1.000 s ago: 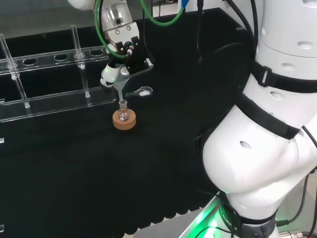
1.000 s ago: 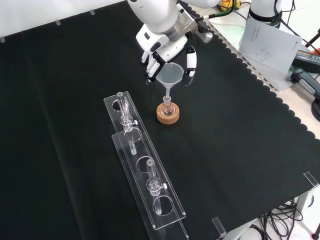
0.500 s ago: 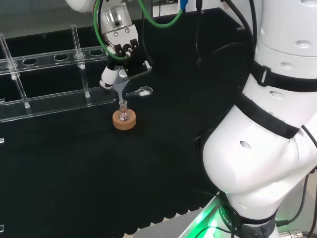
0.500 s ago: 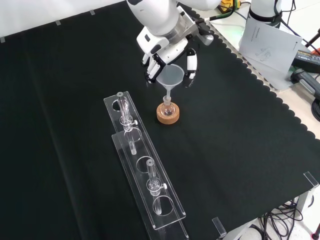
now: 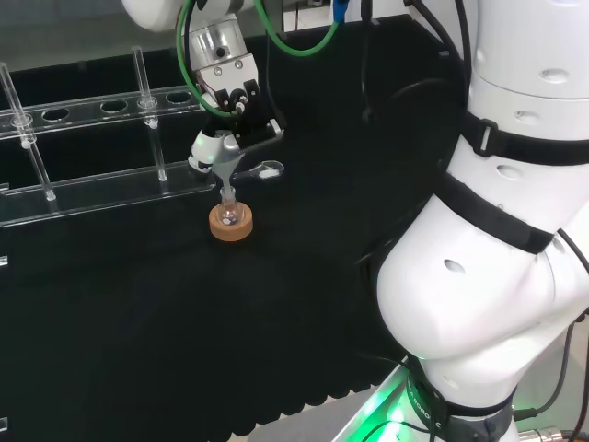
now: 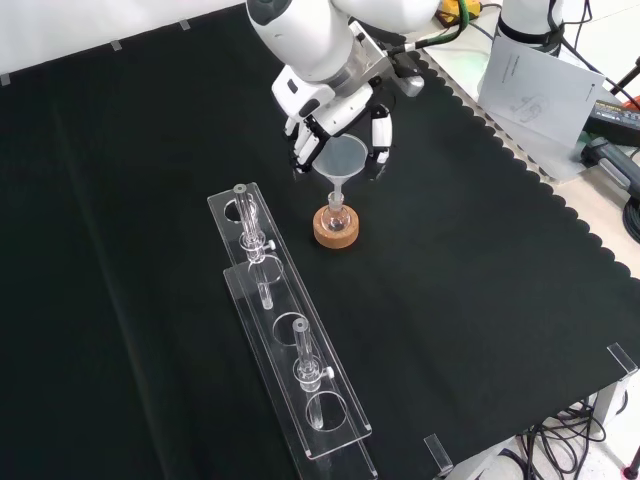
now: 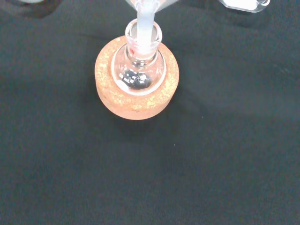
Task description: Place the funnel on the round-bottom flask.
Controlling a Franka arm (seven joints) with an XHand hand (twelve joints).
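Hand [image 6: 335, 108] grasps translucent plastic funnel [image 6: 342, 160]; stem tip enters small clear round-bottom flask [image 7: 138, 70] on cork ring [image 7: 137, 98]. Lower vertically, release gently.

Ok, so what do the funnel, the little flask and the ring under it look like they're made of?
Funnel: frosted and translucent, probably plastic, possibly glass.
Flask: clear and glossy with sharp highlights, so likely glass.
Ring: cork, judging by its matte, speckled orange-tan surface.

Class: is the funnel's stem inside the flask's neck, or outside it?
Inside: the wrist view shows the funnel stem entering the flask neck.
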